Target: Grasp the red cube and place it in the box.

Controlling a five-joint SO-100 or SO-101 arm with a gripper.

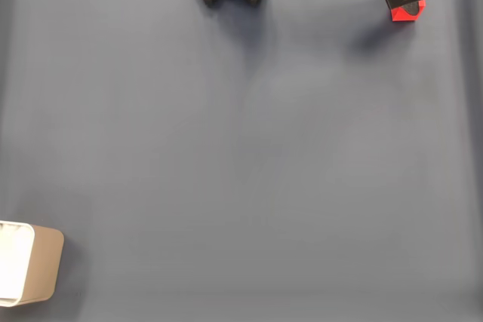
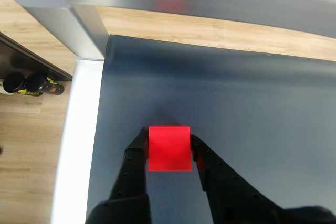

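Overhead, the gripper [image 1: 408, 7] at the top right of the dark mat [image 1: 241, 148] is closed on the red cube [image 1: 405, 12], its two black fingers [image 2: 135, 153] pressing opposite faces, while the box [image 1: 34, 265] sits well apart at bottom left.

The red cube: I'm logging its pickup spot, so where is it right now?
In the fixed view the red cube sits at the top right edge of the mat, far from the box at bottom left; the wrist view shows it between the end effector fingers.
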